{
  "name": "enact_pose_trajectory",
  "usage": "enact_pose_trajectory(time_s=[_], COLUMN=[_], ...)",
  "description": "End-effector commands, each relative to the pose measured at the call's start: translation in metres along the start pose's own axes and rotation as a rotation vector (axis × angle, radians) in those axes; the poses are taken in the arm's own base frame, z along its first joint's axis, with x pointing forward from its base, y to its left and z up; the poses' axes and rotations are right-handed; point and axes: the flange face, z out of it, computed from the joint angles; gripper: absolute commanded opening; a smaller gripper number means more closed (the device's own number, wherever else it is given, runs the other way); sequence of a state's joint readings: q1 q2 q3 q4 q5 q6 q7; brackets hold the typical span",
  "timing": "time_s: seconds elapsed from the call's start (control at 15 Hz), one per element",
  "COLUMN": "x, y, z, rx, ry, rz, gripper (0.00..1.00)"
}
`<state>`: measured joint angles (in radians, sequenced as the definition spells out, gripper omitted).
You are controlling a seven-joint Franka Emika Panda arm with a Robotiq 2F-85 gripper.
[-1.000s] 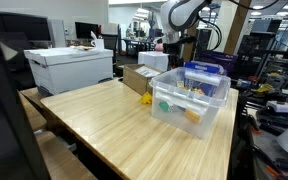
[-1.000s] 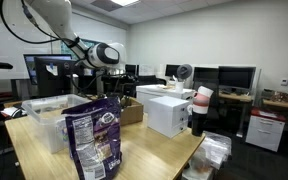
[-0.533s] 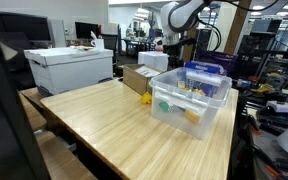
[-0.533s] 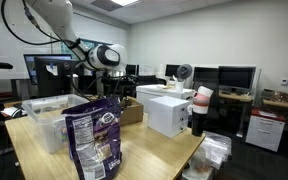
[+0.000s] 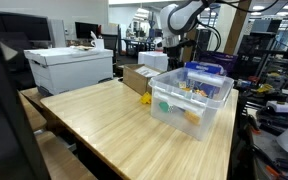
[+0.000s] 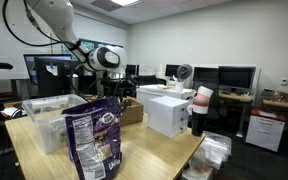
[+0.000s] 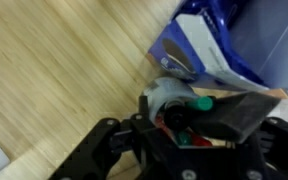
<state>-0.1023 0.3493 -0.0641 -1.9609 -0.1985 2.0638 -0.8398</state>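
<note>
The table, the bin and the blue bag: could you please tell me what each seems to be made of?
Table: wood or wood-look laminate with a pale satin finish; long grain lines show. Bin: clear rigid plastic; its contents show through the walls. Blue bag: probably glossy plastic film; it looks creased and catches the light.

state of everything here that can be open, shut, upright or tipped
clear bin: no lid on, small things inside
blue bag: standing upright by the bin
white box: lid on
tool: close to the blue bag; too blurred to tell open from shut
</note>
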Motion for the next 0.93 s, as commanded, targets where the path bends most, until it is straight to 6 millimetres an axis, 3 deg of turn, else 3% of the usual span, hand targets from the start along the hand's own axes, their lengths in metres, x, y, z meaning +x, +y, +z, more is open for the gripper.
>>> enact_pose_trajectory(time_s=[0.0, 0.4, 0.47, 0.53, 0.87], x=[-0.0022, -0.0021, -0.0001, 0.0, 0.0001], y=[-0.0063, -0.0084, 0.0003, 0.0004, 0.0004], z=[0.0068, 0.0075, -0.0006, -0.0008, -0.0008], rx=[0.017, 0.02, 0.002, 0.001, 0.001], ry=[0.023, 0.022, 0.0, 0.0, 0.0], rz=[0.013, 0.01, 0.001, 0.001, 0.001], gripper=[0.34, 0.34, 0.34, 0.59, 0.59])
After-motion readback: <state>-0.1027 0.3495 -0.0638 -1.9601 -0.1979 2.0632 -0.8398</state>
